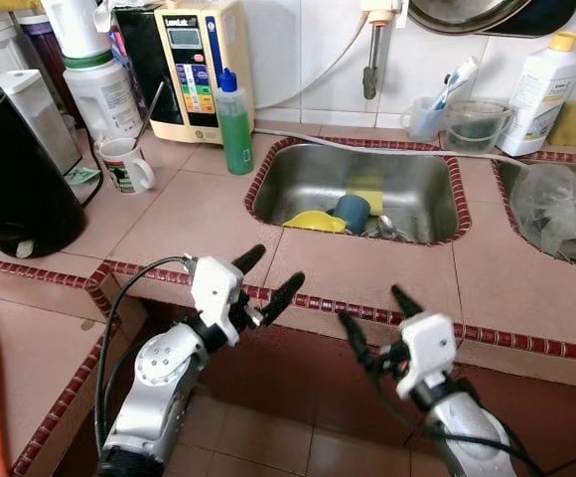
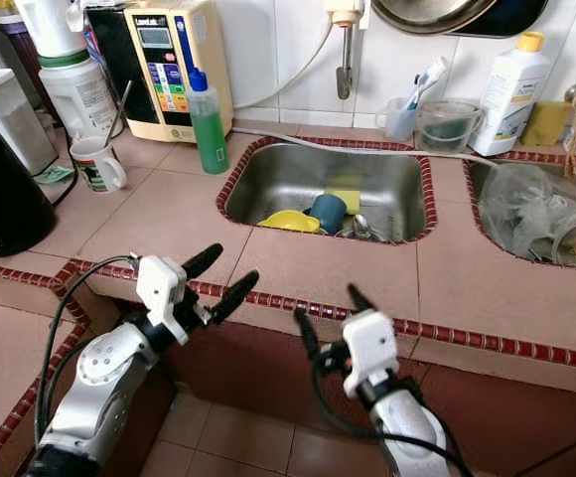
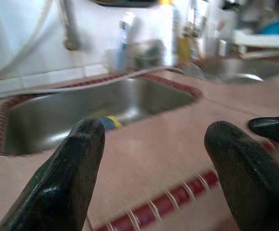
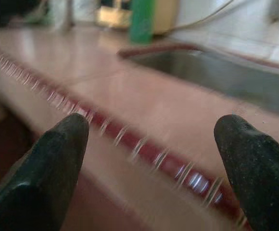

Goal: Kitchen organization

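Observation:
A steel sink (image 1: 313, 177) set in the tiled counter holds a yellow bowl (image 1: 315, 221), a blue cup (image 1: 351, 211), a yellow sponge (image 1: 368, 197) and a spoon (image 1: 386, 228). My left gripper (image 1: 273, 270) hovers open and empty at the counter's front edge, just short of the sink's near left corner. My right gripper (image 1: 372, 308) is also open and empty, a little lower, at the counter's red-tiled edge in front of the sink. In the left wrist view, the sink (image 3: 82, 110) lies ahead between the fingers (image 3: 72, 173). The right wrist view is blurred, with the counter edge (image 4: 144, 144) close.
A green soap bottle (image 1: 234, 124), a water unit (image 1: 197, 70) and a mug (image 1: 126, 165) stand left of the sink. A black appliance (image 1: 15, 179) fills the far left. A white bottle (image 1: 540, 91) and clear jug (image 1: 473, 124) stand behind, near a second basin (image 1: 556, 214) with plastic.

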### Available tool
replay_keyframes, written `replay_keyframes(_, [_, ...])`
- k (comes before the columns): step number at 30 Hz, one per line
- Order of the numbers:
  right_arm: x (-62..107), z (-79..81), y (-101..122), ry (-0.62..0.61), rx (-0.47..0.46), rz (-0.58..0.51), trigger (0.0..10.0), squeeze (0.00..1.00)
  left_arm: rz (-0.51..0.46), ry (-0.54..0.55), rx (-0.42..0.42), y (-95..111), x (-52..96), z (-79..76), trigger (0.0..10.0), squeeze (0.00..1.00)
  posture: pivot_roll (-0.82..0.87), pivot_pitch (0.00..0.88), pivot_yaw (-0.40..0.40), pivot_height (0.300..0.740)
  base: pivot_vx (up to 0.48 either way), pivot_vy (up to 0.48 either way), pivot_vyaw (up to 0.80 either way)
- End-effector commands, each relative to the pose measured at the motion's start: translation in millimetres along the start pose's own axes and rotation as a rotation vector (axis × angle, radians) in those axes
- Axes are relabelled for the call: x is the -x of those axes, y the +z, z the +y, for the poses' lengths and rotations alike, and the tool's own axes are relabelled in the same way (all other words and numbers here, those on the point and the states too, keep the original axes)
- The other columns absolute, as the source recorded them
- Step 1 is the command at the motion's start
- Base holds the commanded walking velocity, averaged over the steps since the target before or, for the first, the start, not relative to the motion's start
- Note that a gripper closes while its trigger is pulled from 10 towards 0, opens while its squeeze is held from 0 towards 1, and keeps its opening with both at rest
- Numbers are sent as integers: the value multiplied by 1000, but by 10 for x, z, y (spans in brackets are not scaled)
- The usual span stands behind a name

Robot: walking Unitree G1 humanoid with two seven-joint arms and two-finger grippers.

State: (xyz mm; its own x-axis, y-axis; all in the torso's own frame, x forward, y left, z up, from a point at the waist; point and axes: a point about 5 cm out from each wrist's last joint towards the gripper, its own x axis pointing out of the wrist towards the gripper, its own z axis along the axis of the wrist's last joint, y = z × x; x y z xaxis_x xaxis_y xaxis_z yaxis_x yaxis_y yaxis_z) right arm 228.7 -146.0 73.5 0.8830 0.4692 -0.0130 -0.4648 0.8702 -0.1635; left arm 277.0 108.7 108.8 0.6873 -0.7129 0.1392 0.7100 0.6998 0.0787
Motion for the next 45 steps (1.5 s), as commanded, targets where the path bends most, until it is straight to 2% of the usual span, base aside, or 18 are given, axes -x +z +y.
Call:
replay_keyframes(1, [28, 37, -62, 65, 0, 22, 10000, 0, 19, -43, -33, -35, 44, -8, 10000, 0, -138, 3, 74, 740, 0, 0, 0])
replay_keyframes(6, [128, 82, -250, 187, -14, 114, 10000, 0, 69, -127, -98, -193, 176, -69, 10000, 0, -139, 2, 71, 740, 0, 0, 0])
replay_keyframes(8, [211, 95, -453, 243, -28, 201, 10000, 0, 144, -191, -129, -368, 283, -136, 10000, 0, -139, 0, 71, 740, 0, 0, 0])
replay_keyframes(10, [229, 101, -513, 249, -51, 227, 10000, 0, 171, -202, -129, -431, 316, -154, 10000, 0, -141, 0, 70, 740, 0, 0, 0])
replay_keyframes(14, [286, 102, -739, 246, -109, 316, 10000, 0, 269, -273, -84, -651, 422, -254, 10000, 0, -140, 0, 66, 740, 0, 0, 0])
replay_keyframes(16, [368, 148, -1002, 218, -169, 446, 10000, 0, 423, -272, 11, -941, 538, -334, 10000, 0, -141, 0, 67, 740, 0, 0, 0])
replay_keyframes(17, [368, 148, -1002, 218, -169, 446, 10000, 0, 423, -272, 11, -941, 538, -334, 10000, 0, -141, 0, 67, 740, 0, 0, 0])
replay_keyframes(19, [445, 165, -1177, 153, -243, 539, 10000, 0, 563, -239, 10, -1151, 642, -372, 10000, 0, -140, 0, 64, 740, 0, 0, 0])
replay_keyframes(22, [577, 175, -1360, 47, -330, 655, 10000, 0, 667, -138, 42, -1311, 718, -386, 10000, 0, -131, 0, 62, 740, 0, 0, 0])
replay_keyframes(23, [577, 175, -1360, 47, -330, 655, 10000, 0, 667, -138, 42, -1311, 718, -386, 10000, 0, -131, 0, 62, 740, 0, 0, 0])
replay_keyframes(25, [674, 158, -1451, -32, -324, 731, 10000, 0, 755, -61, 84, -1420, 801, -403, 10000, 0, -128, 0, 60, 740, 0, 0, 0])
replay_keyframes(27, [782, 152, -1531, -119, -340, 800, 10000, 0, 867, 10, 107, -1537, 932, -446, 10000, 0, -124, 0, 57, 740, 0, 0, 0])
replay_keyframes(28, [871, 163, -1590, -185, -360, 852, 10000, 0, 945, 60, 131, -1615, 1056, -486, 10000, 0, -125, 0, 57, 740, 0, 0, 0])
replay_keyframes(31, [979, 203, -1656, -269, -403, 911, 10000, 0, 1043, 135, 168, -1698, 1222, -529, 10000, 0, -127, 0, 55, 740, 0, 0, 0])
replay_keyframes(32, [979, 203, -1656, -269, -403, 911, 10000, 0, 1043, 135, 168, -1698, 1222, -529, 10000, 0, -127, 0, 55, 740, 0, 0, 0])
replay_keyframes(33, [1036, 236, -1691, -325, -436, 942, 10000, 0, 1101, 190, 165, -1738, 1298, -546, 10000, 0, -126, 0, 57, 740, 0, 0, 0])
replay_keyframes(36, [1075, 264, -1719, -375, -443, 981, 10000, 0, 1125, 260, 192, -1763, 1319, -570, 10000, 0, -126, 0, 58, 740, 0, 0, 0])
replay_keyframes(45, [1155, 436, -1770, -368, -430, 1065, 10000, 0, 1114, 177, 149, -1774, 1122, -734, 10000, 0, -136, 0, 69, 740, 0, 0, 0])
